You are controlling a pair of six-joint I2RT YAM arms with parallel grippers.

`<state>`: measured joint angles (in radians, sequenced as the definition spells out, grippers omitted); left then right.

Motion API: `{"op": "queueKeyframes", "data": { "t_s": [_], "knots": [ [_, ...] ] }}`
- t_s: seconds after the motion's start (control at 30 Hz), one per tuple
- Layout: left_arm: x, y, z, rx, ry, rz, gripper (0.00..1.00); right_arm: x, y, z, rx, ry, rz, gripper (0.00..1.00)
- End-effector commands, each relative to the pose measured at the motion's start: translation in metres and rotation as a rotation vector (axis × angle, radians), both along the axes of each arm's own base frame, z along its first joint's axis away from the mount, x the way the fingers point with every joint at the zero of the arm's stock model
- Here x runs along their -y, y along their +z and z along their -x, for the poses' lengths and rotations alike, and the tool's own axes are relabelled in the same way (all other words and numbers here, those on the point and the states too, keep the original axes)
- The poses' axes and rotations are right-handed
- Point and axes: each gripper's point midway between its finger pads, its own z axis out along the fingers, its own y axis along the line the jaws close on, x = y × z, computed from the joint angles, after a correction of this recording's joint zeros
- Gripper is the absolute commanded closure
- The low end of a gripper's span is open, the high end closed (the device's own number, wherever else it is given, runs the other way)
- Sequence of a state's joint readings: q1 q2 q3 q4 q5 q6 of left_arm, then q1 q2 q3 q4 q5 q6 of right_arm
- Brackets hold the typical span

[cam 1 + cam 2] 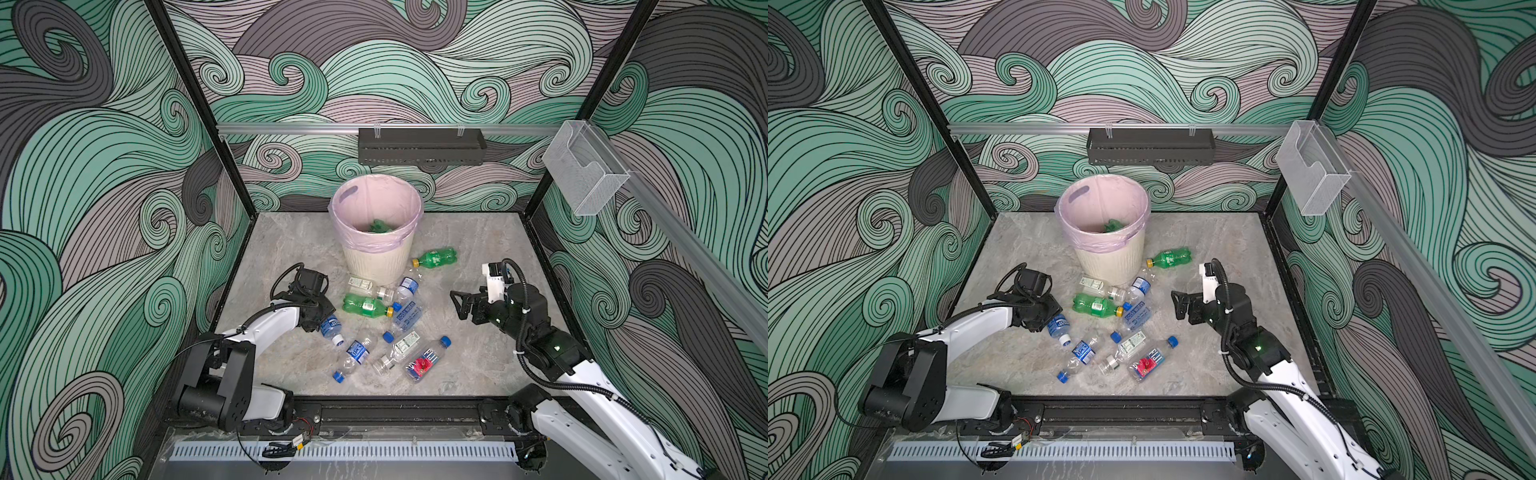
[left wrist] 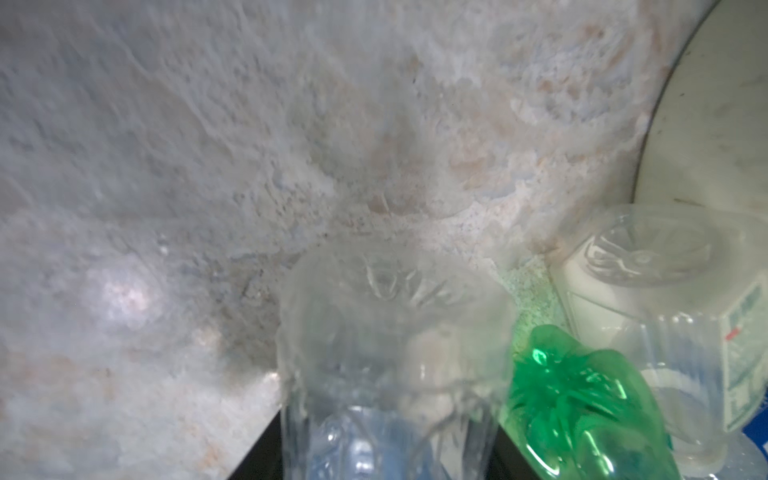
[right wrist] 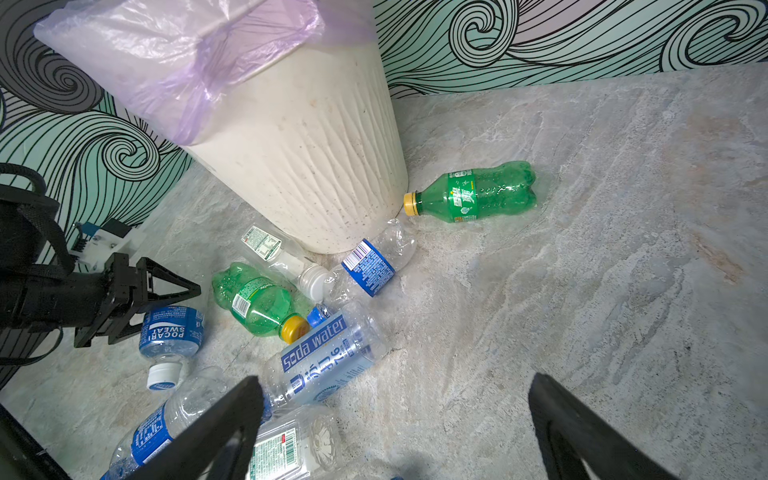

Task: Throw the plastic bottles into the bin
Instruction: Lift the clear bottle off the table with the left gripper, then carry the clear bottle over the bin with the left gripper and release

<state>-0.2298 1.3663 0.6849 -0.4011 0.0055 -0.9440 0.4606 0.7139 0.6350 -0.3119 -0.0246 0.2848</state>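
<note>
Clamping crosswise on the blue-labelled bottle (image 3: 170, 332) near the bin (image 1: 374, 262), the left tool (image 1: 323, 322) seems set to lift it in; the right tool (image 1: 456, 306) hangs wide open, empty

Pinches a clear bottle (image 1: 332, 328) in the left gripper (image 1: 321, 320), wrist bent down; holds the right gripper (image 1: 456, 306) level, jaws spread wide.

Cream bin (image 1: 380, 262), blue-labelled bottle (image 1: 330, 326), green bottle (image 1: 438, 257), teal swirl-patterned walls (image 1: 104, 166)
</note>
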Motion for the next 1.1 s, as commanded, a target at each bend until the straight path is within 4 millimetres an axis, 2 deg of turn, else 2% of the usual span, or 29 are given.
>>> {"op": "queueKeyframes", "data": {
  "t_s": [0.0,0.17,0.4,0.67,0.77,0.9,0.97,1.07],
  "knots": [
    [-0.012,0.007,0.004,-0.022,-0.033,-0.057,0.5,0.004,-0.004,-0.001,-0.003,-0.015,0.018,0.0],
    [-0.016,0.021,0.005,-0.008,-0.063,-0.078,0.51,0.003,-0.006,-0.003,-0.006,-0.014,0.023,0.0],
    [-0.026,0.062,0.009,0.038,-0.117,-0.153,0.51,-0.001,-0.023,-0.007,-0.045,-0.011,0.026,0.0],
    [-0.029,0.114,0.012,0.228,-0.203,-0.199,0.52,0.0,-0.035,-0.006,-0.059,-0.009,0.036,0.0],
    [-0.026,0.14,0.009,0.325,-0.23,-0.198,0.52,0.001,-0.039,-0.004,-0.066,-0.01,0.037,0.0],
    [-0.018,0.187,0.001,0.422,-0.275,-0.184,0.52,0.002,-0.045,-0.001,-0.072,-0.014,0.036,0.0],
    [-0.01,0.215,-0.01,0.48,-0.299,-0.158,0.52,0.003,-0.046,0.0,-0.073,-0.016,0.035,0.0],
    [0.014,0.27,-0.04,0.599,-0.343,-0.068,0.52,0.003,-0.049,0.001,-0.082,-0.017,0.031,0.0]
  ]
}}
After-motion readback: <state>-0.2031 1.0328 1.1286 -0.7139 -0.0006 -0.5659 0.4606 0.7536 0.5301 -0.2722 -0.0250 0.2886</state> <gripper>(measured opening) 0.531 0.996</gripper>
